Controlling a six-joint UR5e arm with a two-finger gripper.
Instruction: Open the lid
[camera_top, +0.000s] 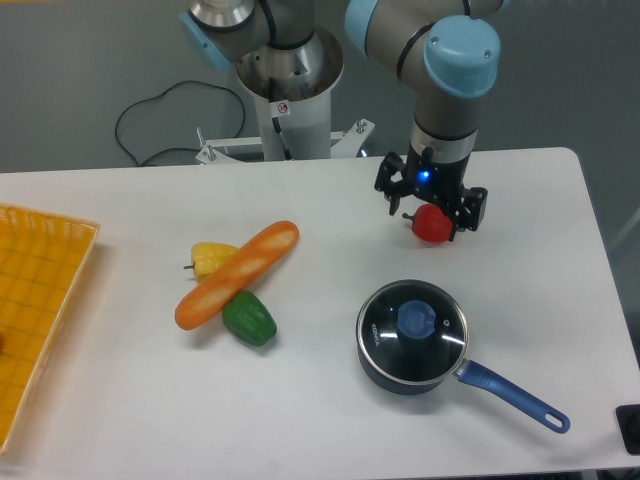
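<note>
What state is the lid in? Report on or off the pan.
On. The lid sits flat on the pan, its rim matching the pan's edge, knob centred. The claw is away, by the red pepper.

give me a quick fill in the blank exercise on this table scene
1. The lid sits on the ______, closed.
2. The knob on the lid is ______ in colour.
3. The gripper hovers by the ______ pepper, far from the lid.
4. The baguette lies across a yellow pepper and a ______ pepper.

Missing words: saucepan; blue; red; green
</note>
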